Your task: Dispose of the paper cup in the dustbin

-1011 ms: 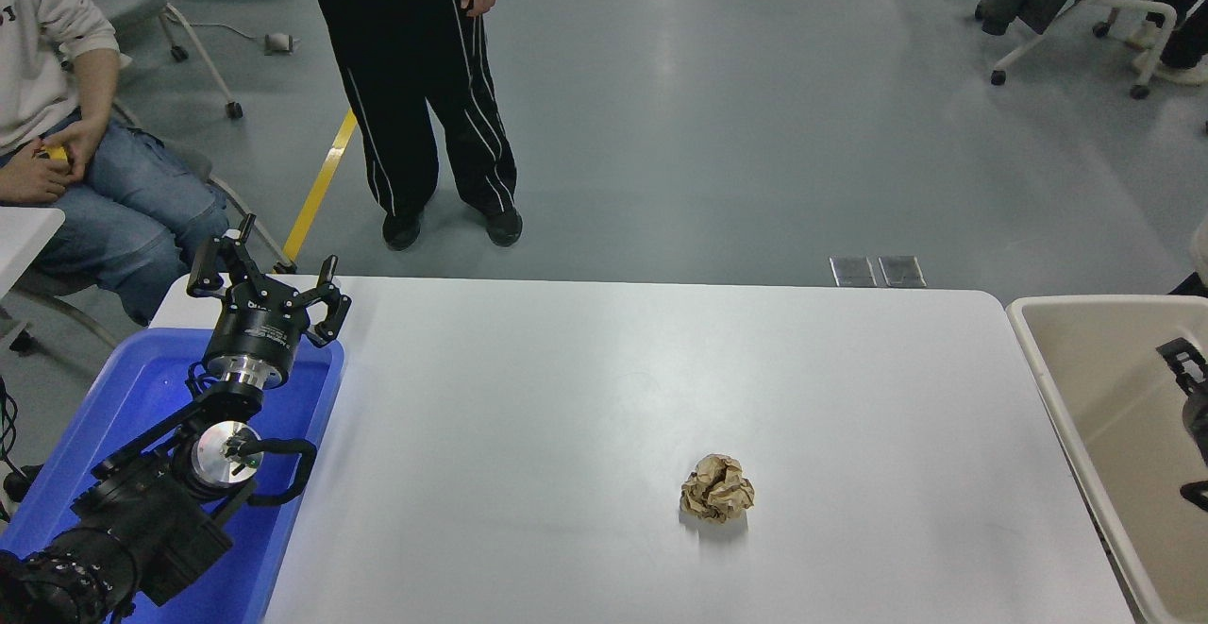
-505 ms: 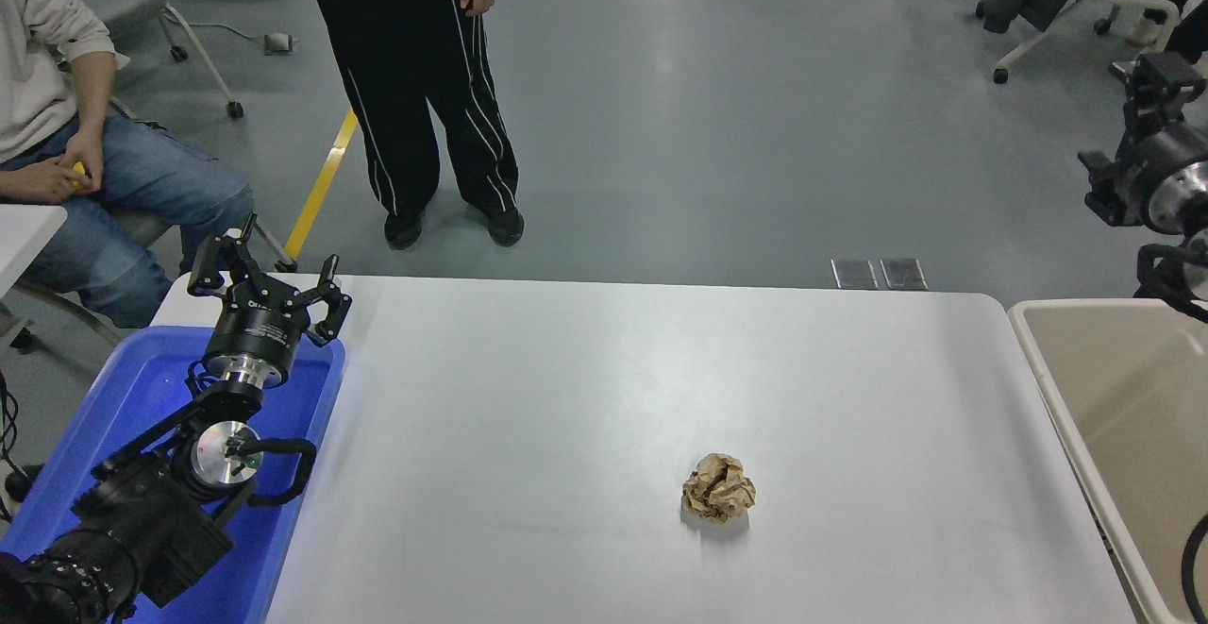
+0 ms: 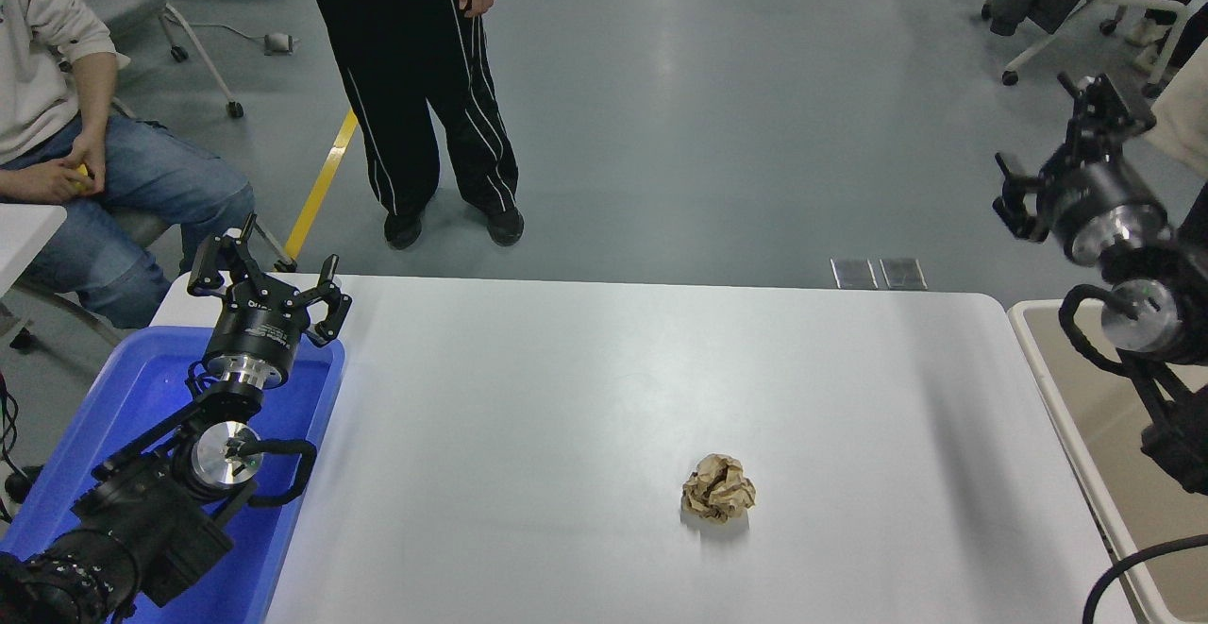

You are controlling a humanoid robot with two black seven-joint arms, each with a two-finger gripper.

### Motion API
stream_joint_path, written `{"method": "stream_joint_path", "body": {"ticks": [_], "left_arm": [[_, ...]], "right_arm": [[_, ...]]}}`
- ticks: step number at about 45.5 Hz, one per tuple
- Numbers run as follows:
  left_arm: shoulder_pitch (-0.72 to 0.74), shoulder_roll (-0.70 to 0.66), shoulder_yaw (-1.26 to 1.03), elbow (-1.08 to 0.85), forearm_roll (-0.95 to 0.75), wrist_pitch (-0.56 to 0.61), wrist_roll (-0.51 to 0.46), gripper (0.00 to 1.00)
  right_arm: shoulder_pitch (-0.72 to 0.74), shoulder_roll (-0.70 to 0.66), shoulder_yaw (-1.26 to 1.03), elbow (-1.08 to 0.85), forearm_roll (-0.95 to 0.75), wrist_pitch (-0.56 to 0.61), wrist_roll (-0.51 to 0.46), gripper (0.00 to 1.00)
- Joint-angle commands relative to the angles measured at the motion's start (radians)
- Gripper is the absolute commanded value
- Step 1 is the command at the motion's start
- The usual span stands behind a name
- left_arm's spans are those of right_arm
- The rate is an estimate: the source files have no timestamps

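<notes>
Right gripper (image 3: 1062, 147) raised above the dustbin (image 3: 1057, 388), empty.

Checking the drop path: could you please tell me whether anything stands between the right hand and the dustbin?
Nothing visible does. The right hand is raised near the dustbin's far corner; the crumpled paper ball lies near the middle of the table. No paper cup shows.

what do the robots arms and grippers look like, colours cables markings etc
Both arms are black with silver metal collars and round silver discs at the wrists. The left gripper has thin black linkage fingers and small white lettering on its black body. The right gripper looks the same build. Black cables loop beside each wrist.
</notes>
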Motion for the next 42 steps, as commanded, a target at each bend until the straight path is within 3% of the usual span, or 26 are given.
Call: {"method": "stream_joint_path", "body": {"ticks": [1, 42], "left_arm": [[-0.001, 0.000, 0.000, 0.000, 0.000, -0.001, 0.000, 1.00], [-0.001, 0.000, 0.000, 0.000, 0.000, 0.001, 0.000, 1.00]], "right_arm": [[-0.114, 0.070, 0.059, 0.025, -0.002, 0.009, 0.051, 1.00], [-0.134, 0.063, 0.062, 0.023, -0.002, 0.015, 0.051, 1.00]]}}
